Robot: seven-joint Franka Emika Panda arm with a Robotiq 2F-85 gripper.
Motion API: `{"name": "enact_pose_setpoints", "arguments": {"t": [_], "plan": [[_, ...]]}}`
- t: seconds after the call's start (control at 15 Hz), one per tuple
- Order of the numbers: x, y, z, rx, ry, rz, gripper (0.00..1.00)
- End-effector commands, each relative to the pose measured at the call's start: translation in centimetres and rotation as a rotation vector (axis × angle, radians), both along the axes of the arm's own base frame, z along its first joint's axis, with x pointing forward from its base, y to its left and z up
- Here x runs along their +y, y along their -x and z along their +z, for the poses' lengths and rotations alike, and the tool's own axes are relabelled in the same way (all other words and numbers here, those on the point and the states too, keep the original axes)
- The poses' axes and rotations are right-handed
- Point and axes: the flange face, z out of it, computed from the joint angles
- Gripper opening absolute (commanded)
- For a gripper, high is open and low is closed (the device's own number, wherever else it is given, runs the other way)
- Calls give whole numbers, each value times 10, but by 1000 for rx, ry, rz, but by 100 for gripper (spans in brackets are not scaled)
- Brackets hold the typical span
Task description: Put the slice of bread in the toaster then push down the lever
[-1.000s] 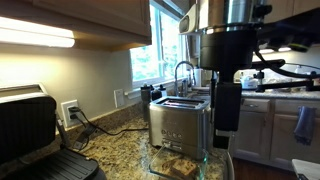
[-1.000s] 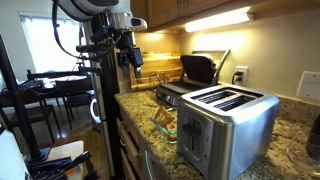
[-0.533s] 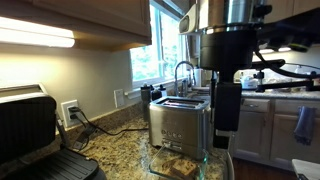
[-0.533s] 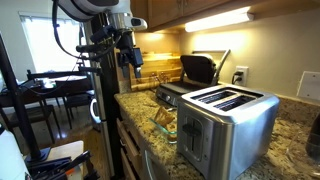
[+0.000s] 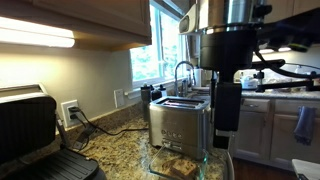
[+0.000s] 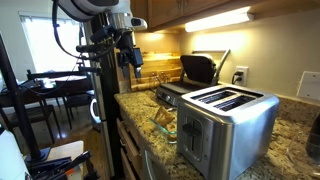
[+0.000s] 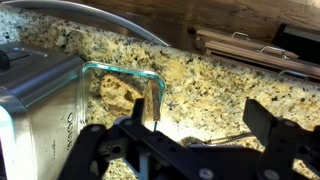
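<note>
Spreading across the wrist view, the counter [image 7: 225,80] carries the toaster [image 7: 35,100] at nine o'clock, while the gripper [image 7: 185,150] hangs at six, jaws wide apart and empty. Beside the toaster, at ten o'clock, a glass dish [image 7: 125,68] holds what looks like the bread [image 7: 118,92]. Coming down off-centre could knock a finger on the dish wall, or tip the dish while lifting the bread.

1. Exterior view: set low over the counter [image 5: 115,140], facing the window [image 5: 148,50]; toaster [image 5: 178,122] front-on at middle distance.
2. Exterior view: from the opposite end; toaster [image 6: 228,120] near right, grill press [image 6: 198,68] far.
3. Wrist view: close, looking down; shares the toaster [image 7: 35,90], left, and glass dish [image 7: 125,85].
</note>
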Motion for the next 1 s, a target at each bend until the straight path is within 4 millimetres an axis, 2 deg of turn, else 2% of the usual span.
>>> {"name": "enact_pose_setpoints", "arguments": {"t": [0.0,0.93], "plan": [[0,0,0,1,0,0,100],[-2,-6,-1,-3,-4,-9,100]]}}
